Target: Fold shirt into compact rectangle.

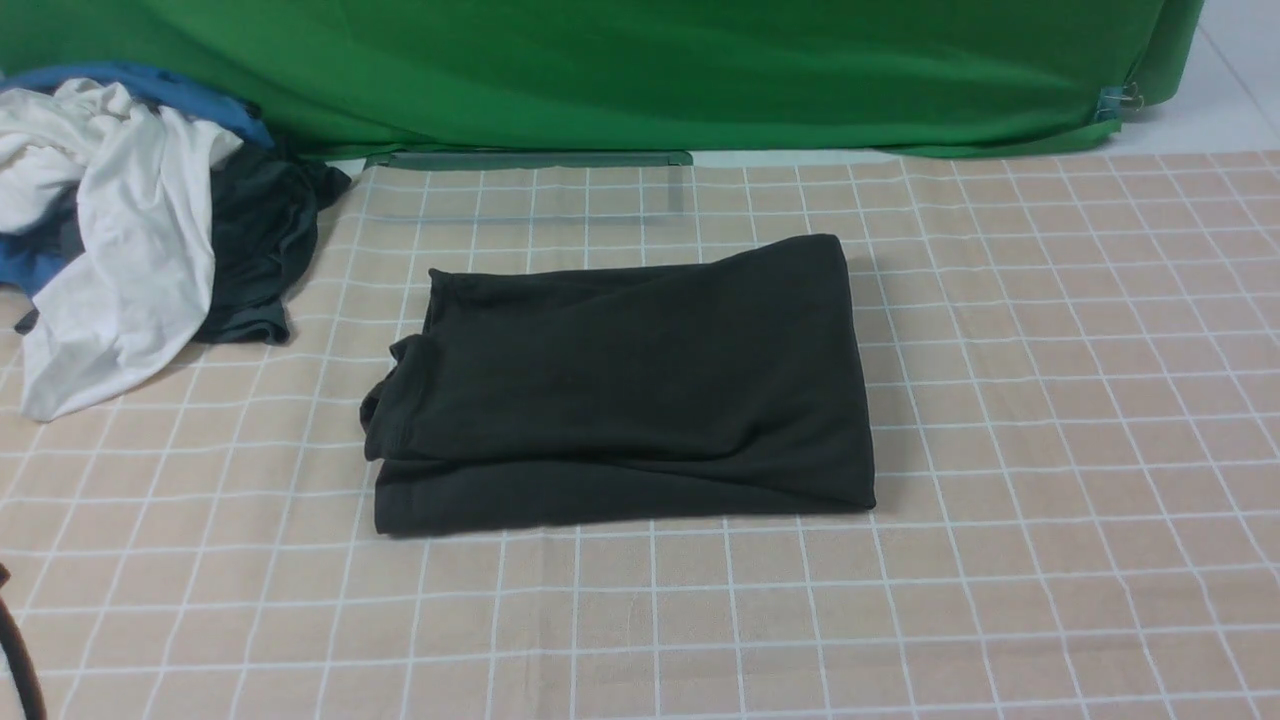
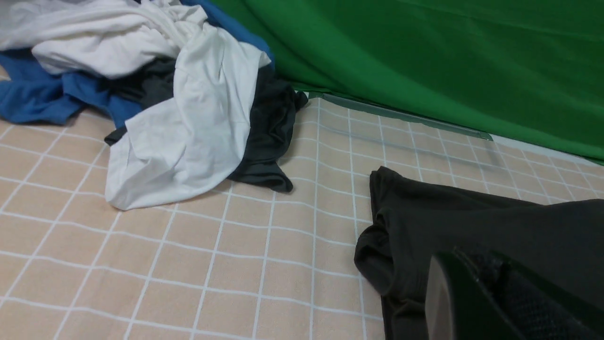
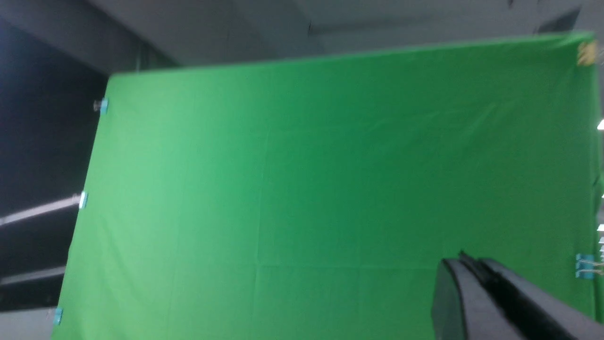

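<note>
left gripper (image 2: 476, 283) closed | just beside folded shirt (image 1: 625, 385) | apart

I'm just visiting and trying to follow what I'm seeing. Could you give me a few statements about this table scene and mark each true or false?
1. The black shirt lies folded in a rough rectangle on the checked cloth. True.
2. A gripper is pinching the shirt. False: neither touches it; the left gripper and right gripper are both shut on nothing.
3. The white garment lies on top of the shirt. False: it sits apart, in a pile to the left.
4. A green backdrop hangs behind the table. True.
</note>
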